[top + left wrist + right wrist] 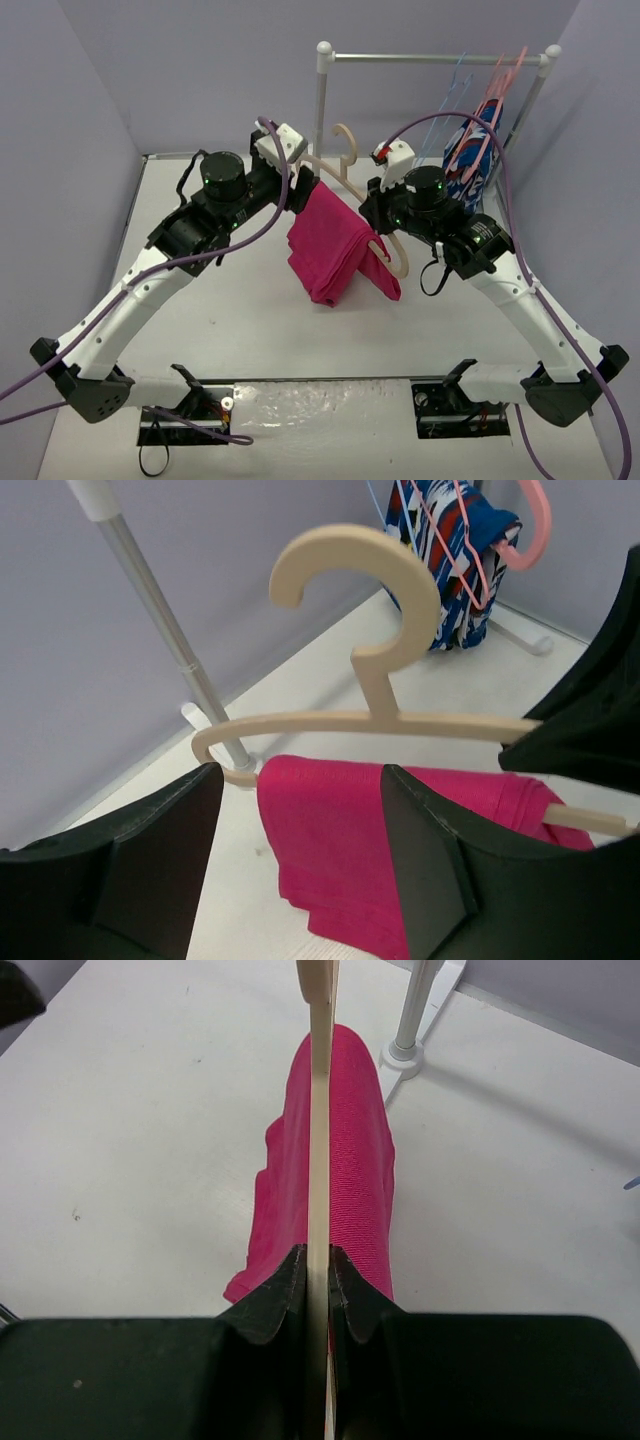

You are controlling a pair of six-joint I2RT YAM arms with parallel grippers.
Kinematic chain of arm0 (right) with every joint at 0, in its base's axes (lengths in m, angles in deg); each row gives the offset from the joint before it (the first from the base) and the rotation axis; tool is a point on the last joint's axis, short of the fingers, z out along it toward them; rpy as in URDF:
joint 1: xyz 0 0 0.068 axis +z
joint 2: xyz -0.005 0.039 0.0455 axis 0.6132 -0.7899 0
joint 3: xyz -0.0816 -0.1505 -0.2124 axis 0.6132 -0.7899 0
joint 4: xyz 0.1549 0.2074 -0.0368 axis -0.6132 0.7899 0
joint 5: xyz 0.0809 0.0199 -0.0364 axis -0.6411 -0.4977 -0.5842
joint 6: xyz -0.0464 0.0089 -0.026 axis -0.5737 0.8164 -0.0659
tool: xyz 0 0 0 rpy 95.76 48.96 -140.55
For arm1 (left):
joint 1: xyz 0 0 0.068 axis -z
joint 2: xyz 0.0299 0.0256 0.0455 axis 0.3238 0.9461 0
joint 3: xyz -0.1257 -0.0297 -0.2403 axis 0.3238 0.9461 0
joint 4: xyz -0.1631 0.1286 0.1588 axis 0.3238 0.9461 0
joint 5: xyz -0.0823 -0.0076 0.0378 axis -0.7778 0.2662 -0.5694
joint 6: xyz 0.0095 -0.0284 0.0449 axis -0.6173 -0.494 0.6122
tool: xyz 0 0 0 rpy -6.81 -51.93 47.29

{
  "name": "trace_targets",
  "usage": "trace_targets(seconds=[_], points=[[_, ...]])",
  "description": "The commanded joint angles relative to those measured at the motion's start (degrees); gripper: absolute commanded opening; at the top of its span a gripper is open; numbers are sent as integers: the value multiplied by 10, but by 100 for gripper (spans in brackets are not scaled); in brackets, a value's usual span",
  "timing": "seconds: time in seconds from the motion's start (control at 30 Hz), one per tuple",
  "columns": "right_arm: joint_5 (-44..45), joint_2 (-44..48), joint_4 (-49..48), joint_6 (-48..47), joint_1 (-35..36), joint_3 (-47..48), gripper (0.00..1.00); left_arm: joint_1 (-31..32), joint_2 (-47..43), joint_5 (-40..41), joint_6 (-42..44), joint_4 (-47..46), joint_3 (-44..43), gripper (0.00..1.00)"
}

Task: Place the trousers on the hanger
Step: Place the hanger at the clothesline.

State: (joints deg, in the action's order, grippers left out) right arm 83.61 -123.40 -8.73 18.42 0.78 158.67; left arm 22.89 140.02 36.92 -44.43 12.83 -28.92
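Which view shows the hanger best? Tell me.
Left wrist: the hanger shows side-on, hook and most of its bar plain. Top external shows it partly under the trousers; right wrist sees only its thin edge between shut fingers.

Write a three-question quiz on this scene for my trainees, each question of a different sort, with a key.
1. True or false: the trousers hang over the hanger.
2. Which gripper clamps the hanger? A left; B right; C both.
3. Fill in: the left gripper has its jaws ___.

Key
1. True.
2. B: the right gripper is shut on the hanger.
3. Open.
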Motion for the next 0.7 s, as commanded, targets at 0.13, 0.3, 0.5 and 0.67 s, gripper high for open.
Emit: trace_targets(seconds=[0.13, 0.3, 0.5, 0.67], points=[[36, 79, -214, -2, 5, -7, 0, 65, -62, -13, 48, -50, 124, 71], [48, 79, -227, 3, 5, -6, 0, 156, -28, 93, 110, -55, 159, 94], [58, 80, -246, 18, 4, 1, 0, 201, -12, 180, 116, -200, 247, 97], [62, 81, -256, 35, 5, 5, 0, 211, 6, 228, 128, -316, 306, 97]])
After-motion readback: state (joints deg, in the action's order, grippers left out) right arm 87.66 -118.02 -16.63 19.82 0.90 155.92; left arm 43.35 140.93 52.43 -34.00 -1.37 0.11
